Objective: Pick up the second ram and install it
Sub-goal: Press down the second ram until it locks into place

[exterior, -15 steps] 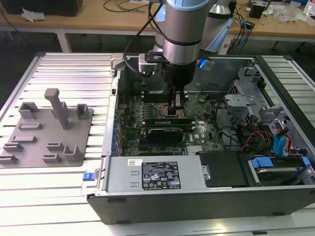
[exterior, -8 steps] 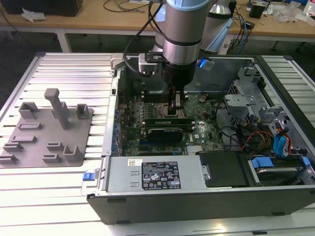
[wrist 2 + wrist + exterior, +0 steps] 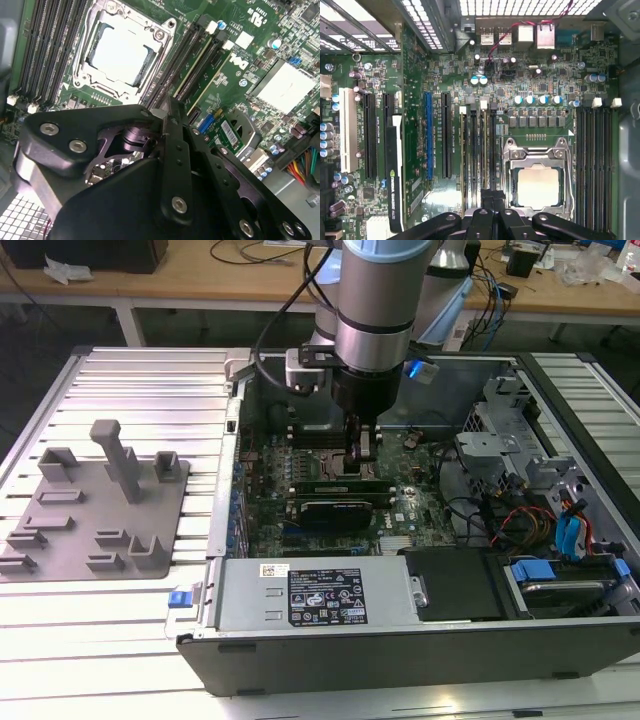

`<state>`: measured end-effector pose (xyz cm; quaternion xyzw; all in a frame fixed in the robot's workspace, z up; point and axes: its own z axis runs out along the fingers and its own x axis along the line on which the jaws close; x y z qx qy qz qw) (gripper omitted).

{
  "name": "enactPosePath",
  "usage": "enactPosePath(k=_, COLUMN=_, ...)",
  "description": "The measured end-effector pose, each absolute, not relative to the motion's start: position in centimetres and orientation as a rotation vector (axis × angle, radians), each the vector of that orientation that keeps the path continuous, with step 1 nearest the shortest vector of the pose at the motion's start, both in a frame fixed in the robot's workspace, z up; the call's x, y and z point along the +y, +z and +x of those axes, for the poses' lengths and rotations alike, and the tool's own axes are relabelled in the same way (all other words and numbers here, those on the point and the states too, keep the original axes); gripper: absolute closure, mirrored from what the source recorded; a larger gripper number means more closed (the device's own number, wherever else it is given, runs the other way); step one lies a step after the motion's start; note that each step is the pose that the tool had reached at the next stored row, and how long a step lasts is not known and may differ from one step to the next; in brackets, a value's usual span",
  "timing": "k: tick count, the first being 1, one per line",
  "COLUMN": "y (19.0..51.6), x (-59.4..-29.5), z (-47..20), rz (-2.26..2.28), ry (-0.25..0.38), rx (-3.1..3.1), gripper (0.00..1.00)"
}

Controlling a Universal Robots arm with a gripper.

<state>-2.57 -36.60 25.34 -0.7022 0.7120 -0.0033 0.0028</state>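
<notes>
Broadly, you are working over the slatted surface [image 3: 120, 380], where the open computer case [image 3: 400, 640] lies flat with the grey fixture tray [image 3: 90, 510] beside it on the exterior view's left. The arm [image 3: 375, 310] reaches down into the case over the motherboard [image 3: 425, 505], just behind the black expansion card [image 3: 340, 508]. In both wrist views the tool [image 3: 492, 197] [image 3: 167, 107] sits low over the bank of memory slots [image 3: 470, 150] next to the CPU socket [image 3: 537, 185]. Its fingers [image 3: 484, 216] are drawn together with no gap showing, and I cannot tell whether anything thin is pinched between them. The second ram [image 3: 200, 65] looks to be the pale-edged stick standing in one of those slots, running out from under the tool's tip; in the first wrist view it is the lighter line [image 3: 485, 145] among the dark slots. I judge this to be the seating stage, though how deep the stick sits is not clear. To do it well, keep the tool square to the slot's length and push straight down, not at a slant, so the board does not rock. Watch the white latches [image 3: 483, 104] at the slot ends: both should close up against the stick evenly.
</notes>
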Motion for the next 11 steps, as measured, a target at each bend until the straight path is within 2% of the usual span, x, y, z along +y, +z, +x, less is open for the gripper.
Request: enactPosePath(k=11, y=25.3, x=-36.6, z=0.6, rz=-2.209, ry=0.004, rx=2.240, gripper=0.92)
